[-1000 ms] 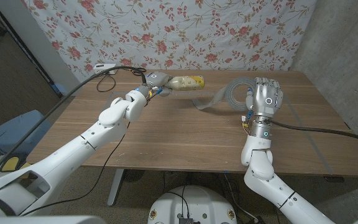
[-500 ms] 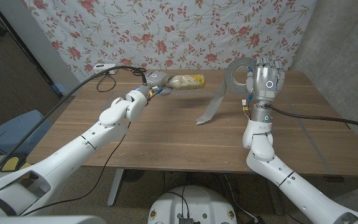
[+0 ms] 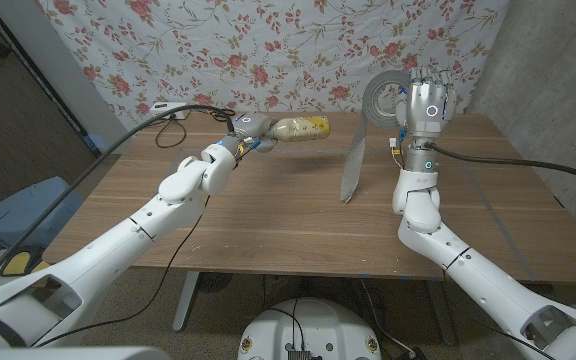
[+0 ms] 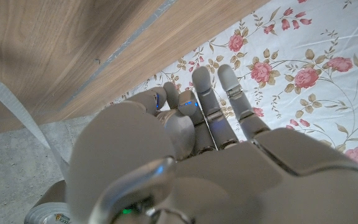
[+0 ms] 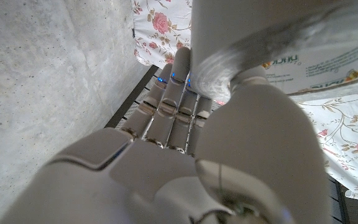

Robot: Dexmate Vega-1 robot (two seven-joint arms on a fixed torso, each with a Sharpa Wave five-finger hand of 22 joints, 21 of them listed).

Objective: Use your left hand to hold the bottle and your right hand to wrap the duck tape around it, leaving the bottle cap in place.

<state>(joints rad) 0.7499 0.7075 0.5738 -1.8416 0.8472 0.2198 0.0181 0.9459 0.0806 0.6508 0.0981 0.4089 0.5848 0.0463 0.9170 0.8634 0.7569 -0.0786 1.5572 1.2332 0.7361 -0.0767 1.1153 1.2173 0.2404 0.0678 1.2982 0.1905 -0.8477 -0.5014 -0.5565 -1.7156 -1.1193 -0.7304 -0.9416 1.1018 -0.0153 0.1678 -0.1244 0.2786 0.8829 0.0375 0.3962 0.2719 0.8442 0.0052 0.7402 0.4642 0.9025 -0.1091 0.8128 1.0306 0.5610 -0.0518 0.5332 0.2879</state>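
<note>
My left hand (image 3: 247, 128) grips a yellowish bottle (image 3: 303, 130) by one end and holds it level above the table's far side; its cap is hidden in the grip. My right hand (image 3: 427, 101) is raised over the table's far right and holds a grey duct tape roll (image 3: 382, 97). A loose strip of tape (image 3: 352, 168) hangs from the roll, its end free, apart from the bottle. In the right wrist view the roll (image 5: 263, 53) sits against my right hand (image 5: 166, 155). The left wrist view shows my left hand (image 4: 185, 155) and the strip (image 4: 17, 112).
The wooden table (image 3: 268, 220) stretches wide in front of both hands. A white plug block (image 3: 168, 108) and a black cable (image 3: 203, 108) lie at its far left corner. A floral cloth (image 3: 268, 50) hangs behind, and a concrete wall (image 3: 558, 60) stands at the right.
My right hand has risen with the tape roll, pulling the strip off the table until it hangs nearly straight down. The left hand and bottle have stayed put.
</note>
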